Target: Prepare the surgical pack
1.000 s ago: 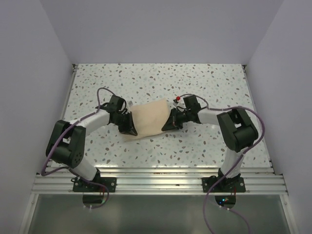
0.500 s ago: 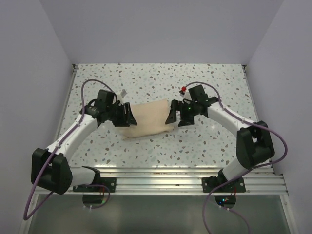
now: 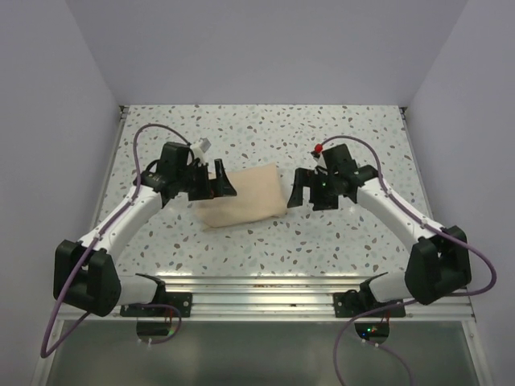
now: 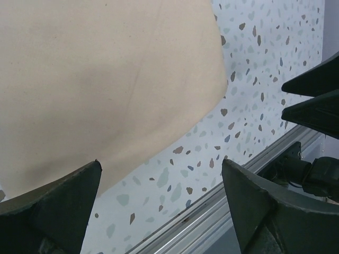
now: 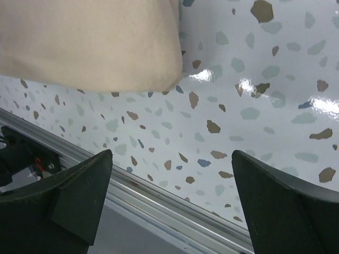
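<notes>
As the overhead camera has it, surgical pack: a tan folded parcel lying flat on the speckled table, about midway between the two arms, slightly skewed.
Overhead, left gripper: at the pack's left end, fingers spread apart. Their tips overlap the tan edge in this view, and whether they touch it cannot be told.
Overhead, right gripper: just beside the pack's right end with a sliver of table between them, fingers spread, nothing in them.
Overhead, rail: aluminium, along the near edge of the table, carrying both arm bases.
Left wrist, left gripper: two dark fingers at the lower corners, wide apart, with nothing in the gap.
Left wrist, surgical pack: fills the upper left, smooth with a faint crease and a rounded corner toward the right. Its near edge runs behind the left-hand fingertip.
Left wrist, right gripper: dark finger ends poking in at the right border, beyond the pack's corner.
Right wrist, right gripper: fingers at both lower corners, far apart, only speckled table between them.
Right wrist, surgical pack: upper left, a rounded folded corner resting on the table, clear of both fingers.
Right wrist, rail: runs diagonally below the table edge.
</notes>
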Tool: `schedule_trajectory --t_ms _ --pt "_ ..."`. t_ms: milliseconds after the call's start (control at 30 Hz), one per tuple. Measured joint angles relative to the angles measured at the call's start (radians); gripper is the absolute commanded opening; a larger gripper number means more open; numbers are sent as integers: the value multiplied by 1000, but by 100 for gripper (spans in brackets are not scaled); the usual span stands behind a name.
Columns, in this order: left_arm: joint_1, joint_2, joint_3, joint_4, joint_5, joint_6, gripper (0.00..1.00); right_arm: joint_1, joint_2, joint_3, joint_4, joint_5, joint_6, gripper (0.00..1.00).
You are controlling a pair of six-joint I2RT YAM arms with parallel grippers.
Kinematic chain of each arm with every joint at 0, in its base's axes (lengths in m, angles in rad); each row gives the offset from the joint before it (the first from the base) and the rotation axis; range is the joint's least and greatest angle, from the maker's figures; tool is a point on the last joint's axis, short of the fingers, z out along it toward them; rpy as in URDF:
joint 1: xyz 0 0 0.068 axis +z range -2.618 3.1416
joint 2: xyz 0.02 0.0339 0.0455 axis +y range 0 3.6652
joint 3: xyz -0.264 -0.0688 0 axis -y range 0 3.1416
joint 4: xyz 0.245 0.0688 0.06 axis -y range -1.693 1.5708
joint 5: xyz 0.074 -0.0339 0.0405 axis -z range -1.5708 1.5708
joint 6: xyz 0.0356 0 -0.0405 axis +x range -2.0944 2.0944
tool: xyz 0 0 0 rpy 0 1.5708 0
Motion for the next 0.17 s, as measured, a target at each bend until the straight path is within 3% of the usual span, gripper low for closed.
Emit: schedule_trajectory --t_ms 167 --pt "0 -10 0 40 6 -15 100 -1 -121 -126 35 5 24 99"
